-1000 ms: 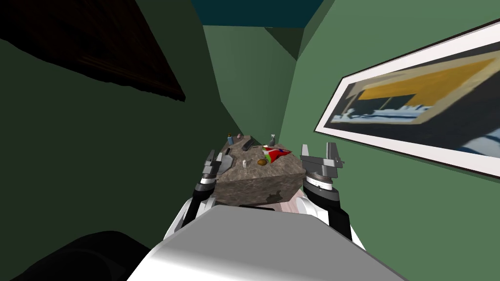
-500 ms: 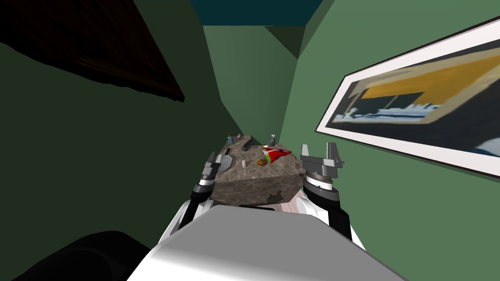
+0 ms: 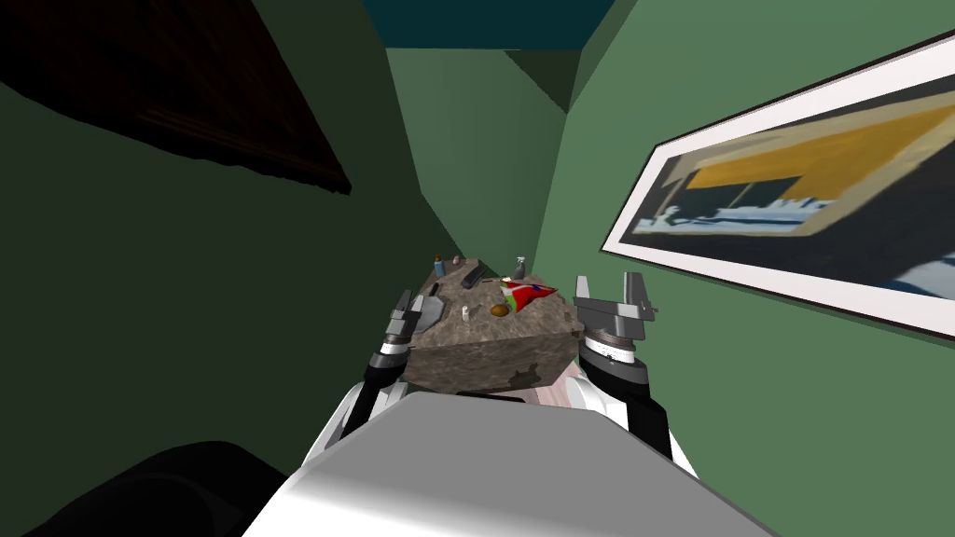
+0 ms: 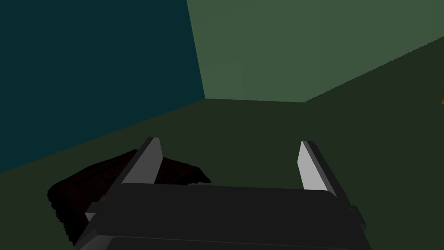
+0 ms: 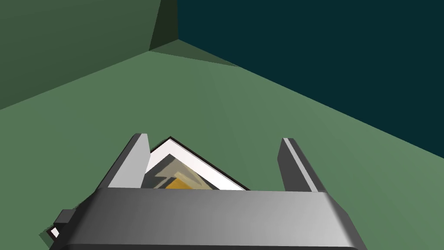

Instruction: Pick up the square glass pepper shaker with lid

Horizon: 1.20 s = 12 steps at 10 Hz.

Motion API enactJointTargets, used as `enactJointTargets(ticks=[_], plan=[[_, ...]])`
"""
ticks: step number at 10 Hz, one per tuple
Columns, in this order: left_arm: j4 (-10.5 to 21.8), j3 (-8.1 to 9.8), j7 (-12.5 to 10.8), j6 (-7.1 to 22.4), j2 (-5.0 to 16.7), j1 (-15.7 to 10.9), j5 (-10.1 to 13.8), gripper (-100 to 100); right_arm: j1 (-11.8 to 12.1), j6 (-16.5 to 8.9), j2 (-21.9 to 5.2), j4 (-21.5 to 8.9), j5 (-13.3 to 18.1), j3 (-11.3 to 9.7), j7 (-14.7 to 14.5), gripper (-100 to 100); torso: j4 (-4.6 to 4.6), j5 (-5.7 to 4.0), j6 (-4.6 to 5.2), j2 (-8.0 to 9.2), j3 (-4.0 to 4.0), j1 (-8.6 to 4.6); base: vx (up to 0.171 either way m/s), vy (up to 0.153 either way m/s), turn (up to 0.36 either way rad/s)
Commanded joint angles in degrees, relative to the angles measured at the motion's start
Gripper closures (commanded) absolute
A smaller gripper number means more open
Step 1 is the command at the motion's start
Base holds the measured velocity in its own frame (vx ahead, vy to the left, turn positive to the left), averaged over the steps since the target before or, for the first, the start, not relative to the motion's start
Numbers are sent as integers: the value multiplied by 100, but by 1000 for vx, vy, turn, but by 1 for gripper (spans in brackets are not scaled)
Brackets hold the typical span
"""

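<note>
Green walls close in on a mottled brown stone-look table (image 3: 485, 359). Its small clutter is hard to read: a red-and-green packet (image 3: 528, 293), a brown lump (image 3: 501, 310), a dark bar (image 3: 472, 277) and a grey flat piece (image 3: 433, 313) partly hidden behind the left gripper (image 3: 411, 300). The pepper shaker (image 3: 465, 312) seems to be the tiny pale upright thing mid-table, just left of the lump; its shape and lid are too small to tell. Left gripper and right gripper (image 3: 608, 284) flank the table's near corners, fingers spread, holding nothing.
</note>
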State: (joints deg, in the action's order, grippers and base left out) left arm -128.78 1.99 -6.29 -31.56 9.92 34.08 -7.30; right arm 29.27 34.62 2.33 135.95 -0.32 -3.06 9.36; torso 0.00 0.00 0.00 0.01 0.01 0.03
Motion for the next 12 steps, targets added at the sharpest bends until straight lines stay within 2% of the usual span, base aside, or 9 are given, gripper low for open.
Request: enactJointTargets(ticks=[1, 4, 8, 12], plan=[[167, -1, 38, 44, 46, -114, -26, -100, 0, 0, 0, 0, 0, 0, 0, 0, 0, 0, 0, 0, 0, 0, -78, -7, -24], [533, -12, 122, 131, 213, -319, -120, -100, -2, 0, 0, -1, 0, -1, 0, 0, 13, -2, 1, 59, 34, -9, -154, -16, -80], [960, -34, 220, 224, 471, -519, -266, -100, -1, 0, 0, 0, 0, 0, 0, 0, 6, 0, 0, 25, 15, 1, -70, -2, -98], [1484, -69, 341, 329, 850, -722, -478, -100, -1, 0, 0, 0, 0, 0, 0, 0, 5, 1, 1, 20, 12, 6, -58, 6, -172]])
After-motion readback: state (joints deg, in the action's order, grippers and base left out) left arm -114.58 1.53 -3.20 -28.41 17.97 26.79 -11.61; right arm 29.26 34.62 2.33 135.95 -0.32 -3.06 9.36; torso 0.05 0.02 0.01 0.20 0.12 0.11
